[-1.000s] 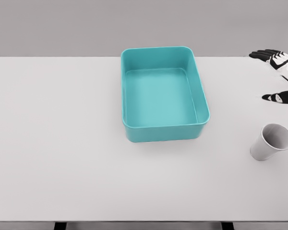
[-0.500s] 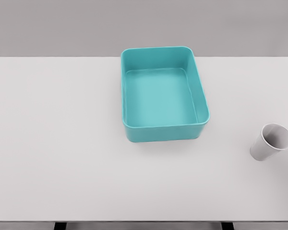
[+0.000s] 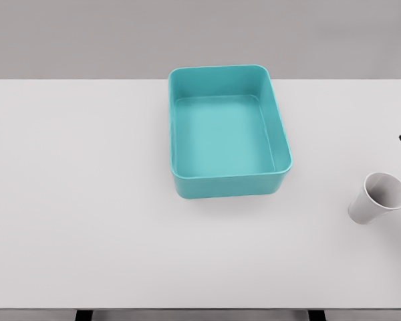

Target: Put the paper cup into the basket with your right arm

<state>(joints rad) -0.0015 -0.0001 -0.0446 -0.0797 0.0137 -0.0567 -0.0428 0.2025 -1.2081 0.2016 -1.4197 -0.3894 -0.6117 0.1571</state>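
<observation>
Paper cup [image 3: 377,198] stands tilted, mouth facing upper right.

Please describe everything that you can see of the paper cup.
The paper cup is plain white, with a thin rim, a pale grey inside and a body that narrows toward its base. It looks empty. It appears tilted, its open mouth facing up and to the right. It sits on the white table near the right edge, apart from the teal basket, which lies to its left. A small dark tip shows at the picture's edge beside its rim; whether that touches the cup cannot be told.
</observation>
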